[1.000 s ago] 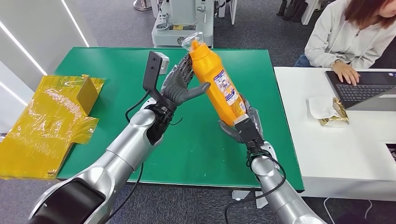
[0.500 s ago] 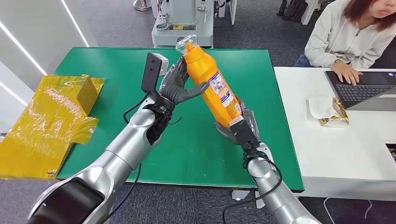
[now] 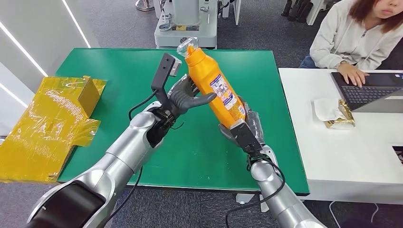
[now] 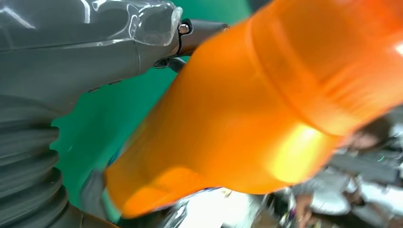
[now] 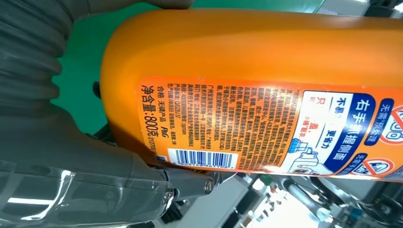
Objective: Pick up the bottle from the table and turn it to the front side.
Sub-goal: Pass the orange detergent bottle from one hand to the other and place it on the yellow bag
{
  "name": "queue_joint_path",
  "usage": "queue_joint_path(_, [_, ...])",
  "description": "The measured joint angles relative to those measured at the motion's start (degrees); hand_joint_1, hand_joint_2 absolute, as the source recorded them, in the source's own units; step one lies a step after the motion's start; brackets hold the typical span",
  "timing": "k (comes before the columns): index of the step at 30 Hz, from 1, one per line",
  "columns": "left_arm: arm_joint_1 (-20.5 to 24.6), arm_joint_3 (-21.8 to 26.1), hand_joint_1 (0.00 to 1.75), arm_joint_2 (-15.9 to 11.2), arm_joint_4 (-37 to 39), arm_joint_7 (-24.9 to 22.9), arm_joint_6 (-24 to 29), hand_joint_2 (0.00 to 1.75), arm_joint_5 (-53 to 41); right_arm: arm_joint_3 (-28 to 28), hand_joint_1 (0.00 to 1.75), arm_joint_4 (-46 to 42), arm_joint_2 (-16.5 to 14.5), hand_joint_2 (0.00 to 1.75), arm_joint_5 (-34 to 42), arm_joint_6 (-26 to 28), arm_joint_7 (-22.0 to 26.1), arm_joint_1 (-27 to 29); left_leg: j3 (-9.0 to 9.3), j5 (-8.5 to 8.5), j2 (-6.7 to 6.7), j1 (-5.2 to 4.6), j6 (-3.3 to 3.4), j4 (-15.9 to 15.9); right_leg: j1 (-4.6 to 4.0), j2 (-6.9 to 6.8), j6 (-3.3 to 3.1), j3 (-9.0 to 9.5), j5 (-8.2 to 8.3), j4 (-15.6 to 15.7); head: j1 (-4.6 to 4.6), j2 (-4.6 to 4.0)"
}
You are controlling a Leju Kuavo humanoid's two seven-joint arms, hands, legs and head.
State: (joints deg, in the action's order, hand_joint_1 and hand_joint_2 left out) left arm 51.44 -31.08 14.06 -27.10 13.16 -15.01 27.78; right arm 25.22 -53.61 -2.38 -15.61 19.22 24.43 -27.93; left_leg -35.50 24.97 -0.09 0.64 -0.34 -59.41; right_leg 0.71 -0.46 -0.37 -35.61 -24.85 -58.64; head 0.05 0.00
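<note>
Nearest in, the right hand [image 3: 240, 130] grips the base of the orange bottle [image 3: 211, 83], fingers wrapped round it, holding it off the green table [image 3: 119, 71] and tilted with the cap away from the robot and leaning left. Just beyond is the left hand [image 3: 187, 97], and its thumb lies along the bottle's middle, touching it. Whether the far fingers have actually clamped, I cannot tell. The bottle has also leaned further left. The turn is under way, not finished.

The right wrist view gives what the head view cannot: the printed back label [image 5: 266, 128] with its barcode, facing that camera. The left wrist view shows plain orange plastic against the grey palm. Further out, a yellow wrapped box [image 3: 52, 118] lies at the table's left edge, and a person [image 3: 351, 33] types at a white desk [image 3: 342, 156].
</note>
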Motion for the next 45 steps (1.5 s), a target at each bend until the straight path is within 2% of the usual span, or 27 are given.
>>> queue_joint_path(3, [-0.2, 0.3, 0.00, 0.6, 0.5, -4.5, -6.7, 1.75, 5.2, -0.2, 1.75, 0.9, -0.1, 1.75, -1.0, 1.1, 1.1, -0.6, 0.00, 0.00, -0.01, 0.00, 0.00, 0.0, 0.00, -0.01, 0.00, 0.00, 0.00, 0.0, 0.00, 0.00])
queue_joint_path(6, [-0.3, 0.4, 0.00, 1.1, 0.6, -8.4, -11.0, 1.75, 10.9, -0.5, 1.75, 1.6, -0.2, 1.75, -1.4, 1.5, 1.5, -0.8, 0.00, 0.00, -0.01, 0.00, 0.00, 0.0, 0.00, 0.00, 0.00, 0.00, 0.00, 0.0, 0.00, 0.00])
queue_joint_path(10, [-0.3, 0.6, 0.00, 1.7, 0.7, -11.8, -13.5, 1.75, 16.5, -1.1, 1.75, 2.3, -0.2, 1.75, -1.5, 2.1, 1.7, -0.6, 0.00, 0.00, -0.01, 0.00, 0.00, 0.0, 0.00, -0.01, 0.00, -0.02, 0.00, 0.0, 0.01, 0.00])
queue_joint_path(15, [-0.3, 0.6, 0.00, 2.5, 0.8, -12.6, -13.8, 1.75, 19.4, -2.2, 1.75, 2.5, -0.6, 1.75, -2.0, 2.8, 1.3, -0.3, 0.02, 0.00, 0.02, 0.00, 0.00, 0.0, 0.00, 0.03, 0.00, -0.03, 0.00, 0.0, 0.01, 0.00])
queue_joint_path(17, [-0.3, 0.5, 0.00, 2.9, 0.8, -11.2, -12.0, 1.75, 19.1, -2.7, 1.75, 2.4, -0.8, 1.75, -2.4, 3.0, 0.8, -0.1, 0.02, 0.00, 0.01, 0.00, 0.00, 0.0, 0.00, 0.02, 0.00, -0.03, 0.00, 0.0, 0.01, 0.00])
queue_joint_path(24, [-0.2, -3.6, 0.00, 5.5, -0.4, 1.1, 3.1, 1.75, 14.0, -4.2, 1.75, 1.1, -1.7, 1.75, -3.9, 2.5, -0.7, 1.7, -0.01, 0.01, -0.01, -0.01, 0.02, 0.0, 0.01, 0.00, 0.00, -0.02, 0.00, 0.0, 0.00, 0.00])
queue_joint_path(35, [0.0, -5.7, 0.00, 6.3, -1.2, 2.5, 5.2, 1.75, 13.1, -5.3, 1.75, 0.0, -2.1, 1.75, -4.3, 2.5, -0.6, 2.7, 0.01, 0.01, 0.01, -0.01, 0.02, 0.0, 0.01, 0.01, 0.00, -0.02, 0.00, 0.0, 0.00, 0.00])
queue_joint_path(38, [0.1, -5.9, 0.00, 6.4, -1.3, 4.6, 7.5, 1.75, 10.8, -5.5, 1.75, -0.1, -2.2, 1.75, -4.2, 2.1, -0.6, 2.8, 0.01, 0.01, 0.01, -0.01, 0.02, 0.0, 0.01, 0.02, 0.01, -0.02, 0.01, 0.0, 0.00, 0.00])
queue_joint_path(40, [0.1, -6.0, 0.00, 6.5, -1.6, 8.3, 11.9, 1.75, 6.6, -5.6, 1.75, -0.2, -2.4, 1.75, -4.1, 1.5, -0.6, 3.1, 0.00, 0.01, 0.01, -0.01, 0.02, 0.0, 0.01, 0.02, 0.01, -0.02, 0.01, 0.0, 0.00, 0.00])
queue_joint_path(44, [0.2, -6.1, 0.00, 6.3, -2.8, 15.7, 24.4, 1.75, -5.5, -5.8, 1.75, -0.9, -2.9, 1.75, -3.5, 0.1, -0.7, 3.8, -0.01, 0.02, 0.00, 0.00, 0.02, 0.0, 0.01, 0.00, 0.01, -0.02, 0.00, 0.0, -0.01, 0.00])
queue_joint_path(45, [0.2, -6.1, 0.41, 6.2, -2.9, 16.5, 26.2, 1.75, -7.6, -5.8, 1.75, -1.0, -3.1, 1.75, -3.5, -0.1, -0.7, 3.8, -0.01, 0.02, 0.00, 0.00, 0.02, 0.0, 0.00, 0.00, 0.01, -0.02, 0.00, 0.0, -0.01, 0.00])
